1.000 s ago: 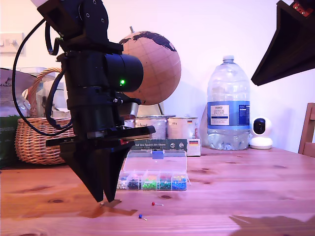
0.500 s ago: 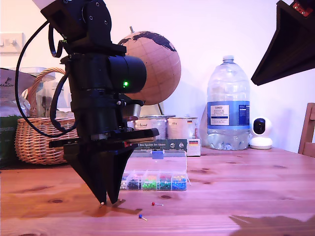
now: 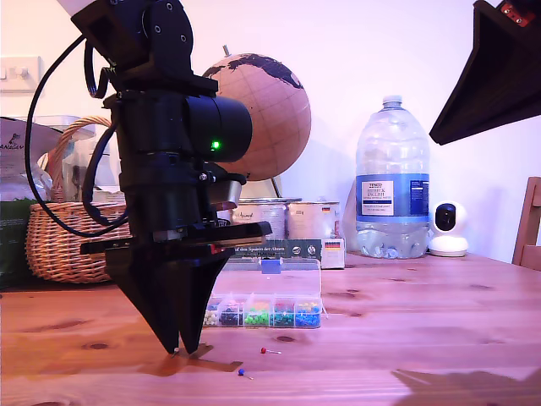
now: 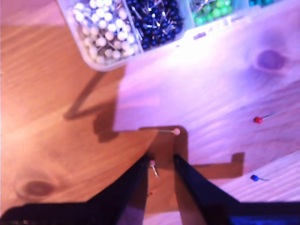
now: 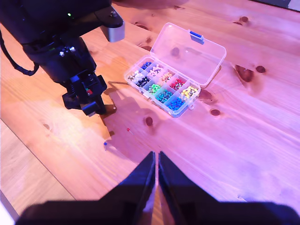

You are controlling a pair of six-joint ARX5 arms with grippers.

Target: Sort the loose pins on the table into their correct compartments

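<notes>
My first gripper [image 4: 161, 159] [image 3: 181, 348] stands tip-down on the table [image 3: 406, 338], its fingers a narrow gap apart. A pale pink-headed pin [image 4: 152, 163] lies in that gap against one finger. Just beyond the tips lies another pink pin [image 4: 176, 131]. A red pin [image 4: 258, 120] [image 3: 263, 349] and a blue pin [image 4: 253, 177] [image 3: 241, 370] lie further off. The clear box [image 3: 266, 279] [image 5: 192, 51] has its lid open, and its compartments [image 4: 105, 35] [image 5: 161, 86] hold sorted heads. My second gripper [image 5: 156, 157] hangs high above the table, shut and empty.
Behind the clear box, in the exterior view, stand a long dark-green box [image 3: 287, 248], metal tins [image 3: 313, 220], a globe [image 3: 262, 110] and a big water bottle [image 3: 391, 182]. A wicker basket [image 3: 63, 245] is at that view's left. A small white camera [image 3: 446, 228] and a chair edge [image 3: 528, 224] are at its right.
The first gripper's fingers have narrowed around the pale pink-headed pin at the table surface. The red and blue pins and the second gripper have stayed put.
</notes>
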